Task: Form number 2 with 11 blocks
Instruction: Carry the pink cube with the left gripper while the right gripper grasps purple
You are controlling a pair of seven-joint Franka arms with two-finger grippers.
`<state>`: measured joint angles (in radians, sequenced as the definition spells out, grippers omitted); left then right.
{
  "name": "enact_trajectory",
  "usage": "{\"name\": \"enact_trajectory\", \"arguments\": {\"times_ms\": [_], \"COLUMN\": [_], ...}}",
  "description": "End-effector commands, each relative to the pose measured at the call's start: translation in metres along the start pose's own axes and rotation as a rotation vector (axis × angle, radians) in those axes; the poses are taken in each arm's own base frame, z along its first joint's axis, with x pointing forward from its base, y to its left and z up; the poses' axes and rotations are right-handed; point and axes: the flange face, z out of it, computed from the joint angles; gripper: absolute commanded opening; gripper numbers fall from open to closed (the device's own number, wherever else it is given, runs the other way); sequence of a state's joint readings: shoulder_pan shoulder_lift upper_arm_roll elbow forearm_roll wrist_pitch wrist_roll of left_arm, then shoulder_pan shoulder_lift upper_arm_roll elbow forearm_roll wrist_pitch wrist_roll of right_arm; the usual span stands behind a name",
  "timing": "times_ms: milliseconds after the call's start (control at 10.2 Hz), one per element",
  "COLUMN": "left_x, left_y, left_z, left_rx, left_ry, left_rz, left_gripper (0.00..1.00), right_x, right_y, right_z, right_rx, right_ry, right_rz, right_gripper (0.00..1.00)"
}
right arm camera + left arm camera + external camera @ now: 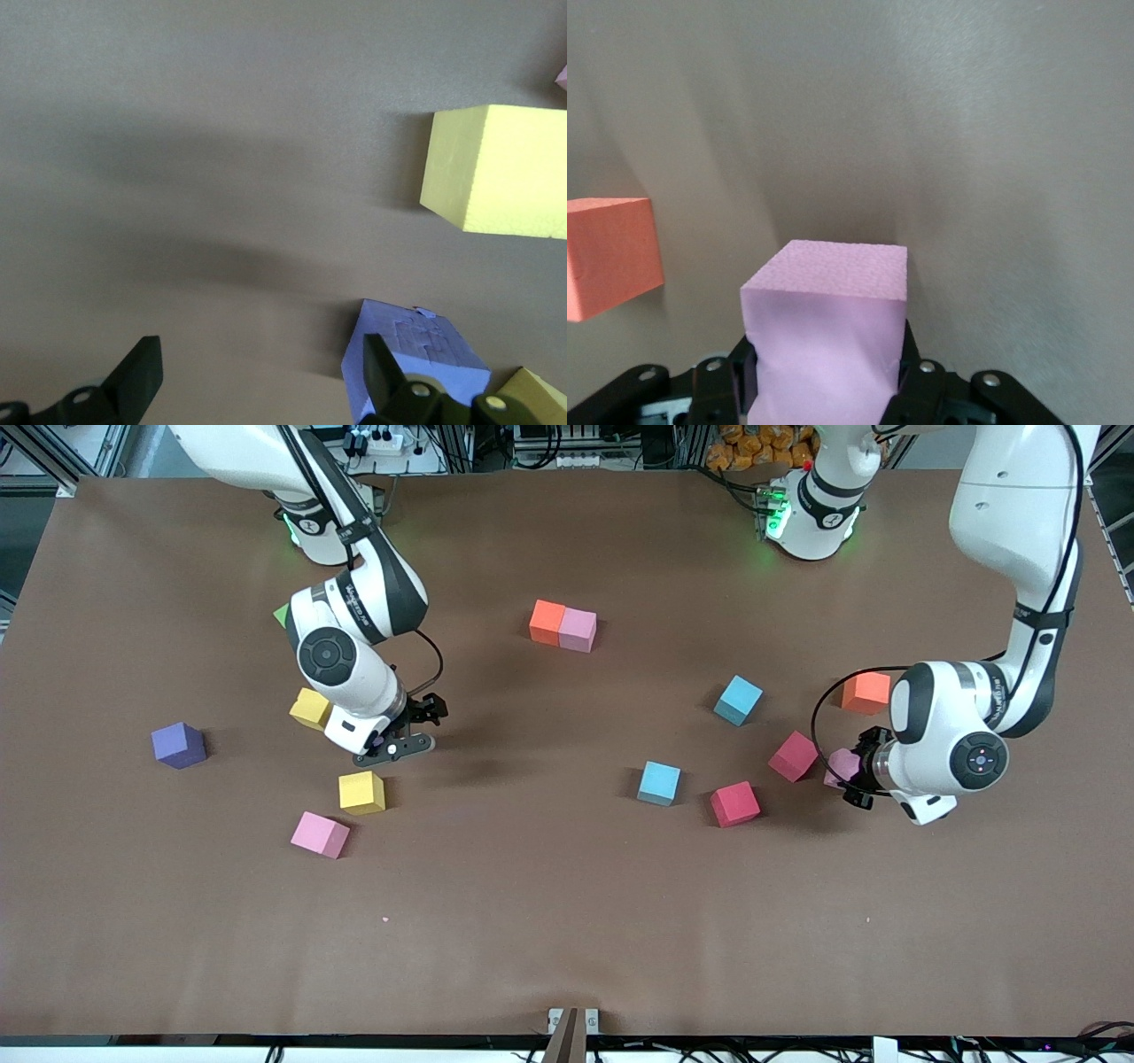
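My left gripper (852, 779) is shut on a pink block (828, 310), low at the left arm's end of the table beside a red block (793, 755) and an orange one (866, 693). My right gripper (415, 728) hangs open over bare table between two yellow blocks (310, 708) (361, 791). A violet block (416, 350) sits just outside one of its fingers (381, 372). An orange block (547, 622) and a pink block (578, 630) touch near the bases. The other blocks lie scattered, and no number 2 shape shows.
Two light blue blocks (737, 700) (659, 783) and a red one (734, 803) lie mid-table. A purple block (177, 744) and a pink one (320, 834) sit toward the right arm's end. A green cube (282, 615) peeks out beside the right arm.
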<state>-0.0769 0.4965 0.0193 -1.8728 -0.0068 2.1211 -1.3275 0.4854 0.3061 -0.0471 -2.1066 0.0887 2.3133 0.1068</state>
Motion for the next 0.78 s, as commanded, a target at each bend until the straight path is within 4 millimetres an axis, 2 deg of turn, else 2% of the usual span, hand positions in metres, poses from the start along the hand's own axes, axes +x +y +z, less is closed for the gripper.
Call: {"name": "enact_trajectory", "arguments": {"times_ms": [0, 98, 196, 391, 685], "left_x": [-0.004, -0.006, -0.016, -0.052, -0.138], "left_y": [-0.003, -0.006, -0.009, -0.014, -0.021], "left_z": [-0.029, -0.047, -0.064, -0.084, -0.093], "left_rx": [0.028, 0.02, 0.02, 0.03, 0.078], "left_ry": [0.005, -0.002, -0.005, -0.029, -0.066], "left_rz": [0.023, 0.02, 0.026, 0.0, -0.016], "left_gripper": [0.32, 0.32, 0.32, 0.31, 0.29], "right_x": [0.0, 0.0, 0.0, 0.0, 0.0], "right_y": [-0.003, -0.003, -0.003, -0.005, -0.005], "right_z": [-0.003, -0.003, -0.003, -0.003, -0.001], "right_rx": [-0.004, -0.004, -0.005, -0.007, -0.015], "right_ry": [0.006, 0.006, 0.005, 0.006, 0.009], "right_rz": [-0.001, -0.001, 0.0, -0.012, -0.019], "right_gripper": [1.0, 1.0, 1.0, 1.0, 1.0]}}
